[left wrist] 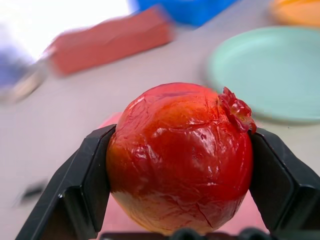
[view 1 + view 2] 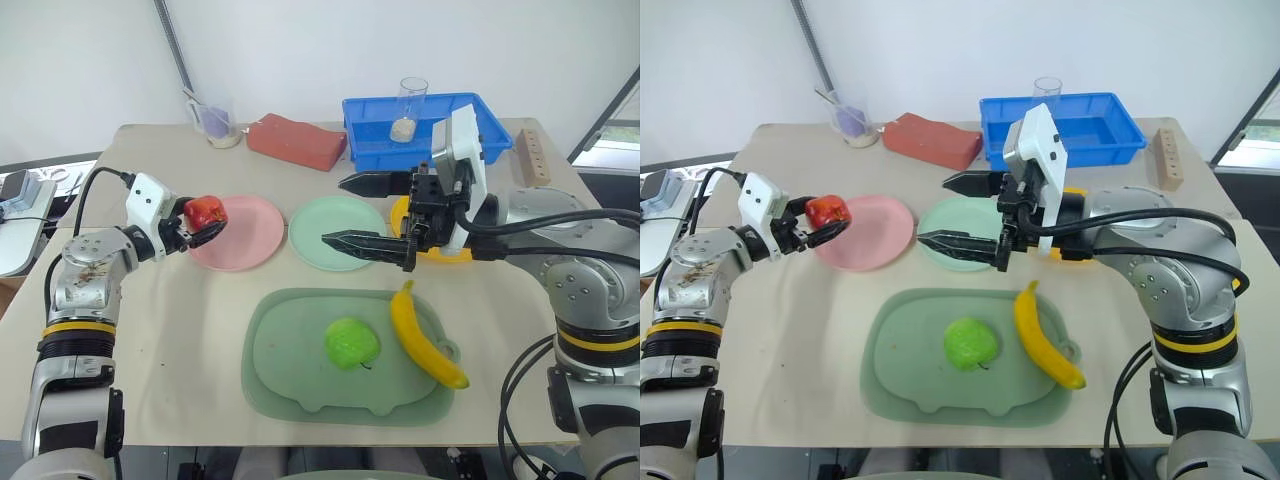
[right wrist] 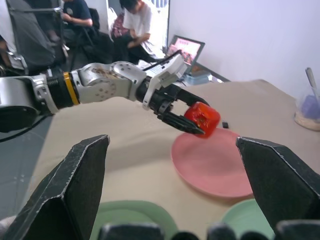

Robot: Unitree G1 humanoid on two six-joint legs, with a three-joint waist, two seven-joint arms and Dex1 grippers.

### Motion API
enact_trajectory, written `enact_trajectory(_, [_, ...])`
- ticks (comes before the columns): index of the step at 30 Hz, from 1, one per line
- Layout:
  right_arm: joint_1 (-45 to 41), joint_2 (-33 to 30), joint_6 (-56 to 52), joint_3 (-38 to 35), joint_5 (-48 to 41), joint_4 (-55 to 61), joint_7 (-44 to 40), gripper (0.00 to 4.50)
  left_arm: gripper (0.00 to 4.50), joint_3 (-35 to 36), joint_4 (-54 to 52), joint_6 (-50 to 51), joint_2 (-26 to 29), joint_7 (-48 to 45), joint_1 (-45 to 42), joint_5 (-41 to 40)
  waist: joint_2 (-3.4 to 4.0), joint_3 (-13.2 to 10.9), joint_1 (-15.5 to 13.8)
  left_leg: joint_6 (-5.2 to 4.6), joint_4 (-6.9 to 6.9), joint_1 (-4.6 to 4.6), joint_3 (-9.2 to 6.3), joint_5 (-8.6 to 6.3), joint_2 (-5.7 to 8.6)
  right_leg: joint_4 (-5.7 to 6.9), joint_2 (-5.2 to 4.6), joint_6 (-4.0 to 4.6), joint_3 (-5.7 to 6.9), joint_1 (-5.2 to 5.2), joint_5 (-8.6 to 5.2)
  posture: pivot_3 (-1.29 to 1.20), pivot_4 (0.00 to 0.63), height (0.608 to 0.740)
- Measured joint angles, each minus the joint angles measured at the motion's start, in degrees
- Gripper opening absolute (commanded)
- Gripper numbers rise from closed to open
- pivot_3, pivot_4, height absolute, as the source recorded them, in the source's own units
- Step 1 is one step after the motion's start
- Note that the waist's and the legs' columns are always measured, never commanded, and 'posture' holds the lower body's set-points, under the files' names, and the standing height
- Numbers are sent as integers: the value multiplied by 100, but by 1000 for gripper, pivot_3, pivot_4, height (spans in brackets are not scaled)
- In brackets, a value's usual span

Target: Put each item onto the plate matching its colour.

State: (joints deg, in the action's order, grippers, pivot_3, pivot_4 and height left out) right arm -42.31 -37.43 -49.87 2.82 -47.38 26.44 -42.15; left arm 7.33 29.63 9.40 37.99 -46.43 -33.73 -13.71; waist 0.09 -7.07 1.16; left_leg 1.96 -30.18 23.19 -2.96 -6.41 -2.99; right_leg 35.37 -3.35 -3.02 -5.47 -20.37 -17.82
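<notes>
Left gripper (image 2: 203, 226) clamped on the red-orange fruit (image 2: 205, 211), one black finger (image 1: 75, 190) on each side, held in the air over the near-left edge of the pink plate (image 2: 245, 232), not touching it. Seen from the left wrist as a shiny wrinkled ball with a small crown at one side, pressed between both pads. Right gripper (image 2: 350, 213) spread wide and holding nothing, pointing level toward the robot's left, hanging above the mint green plate (image 2: 330, 225); one finger over that plate's near rim, the other over bare table beyond it.

Just right of the green plate, behind the right wrist, the yellow-orange plate (image 2: 400, 212), mostly hidden. Nearer the robot, the green pig-shaped tray (image 2: 290, 370), with the green apple (image 2: 351, 342) in its middle and the yellow banana (image 2: 423, 335) along its right side, stem end past the far rim. All three plates bare.

At the far edge of the table (image 2: 170, 330): a brick-red block (image 2: 296, 141), a blue bin (image 2: 372, 140) with a clear cup (image 2: 408, 108) in it, another cup with a spoon (image 2: 215, 122), and a wooden block with holes (image 2: 533, 156). People seated in the background of the right wrist view
</notes>
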Motion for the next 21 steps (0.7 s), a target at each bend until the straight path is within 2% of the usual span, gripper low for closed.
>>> enact_trajectory(6, [-215,88,-60,188,209,-2,113,4500,3262,109,666,-252,-705,515,-347,14,-5,2,-46,35,-1,9,1,-21,3,-1,0,-11,4,3,8,0,150,740])
enact_trajectory(14, [-217,77,-60,269,431,-153,111,4500,3262,45,1816,-729,-1151,750,-724,257,-7,2,-12,2,1,6,-10,-1,3,13,10,-16,3,-4,14,0,150,740])
enact_trajectory(16, [-217,77,-60,269,460,-192,111,4500,4313,44,2116,-855,-1190,761,-882,298,-8,2,-10,2,0,5,-10,-1,3,14,10,-16,3,-4,14,0,150,740])
enact_trajectory(17, [-216,77,-60,269,468,-202,109,4500,4446,44,2195,-934,-1195,743,-929,317,-7,2,-7,3,0,5,-10,-1,3,14,10,-16,3,-4,14,0,150,740])
enact_trajectory(21, [-191,64,-60,267,554,-206,100,4500,4446,47,2255,-1050,-1182,550,-969,321,-7,2,-6,5,0,5,-10,-2,3,15,10,-16,2,-4,14,0,150,740])
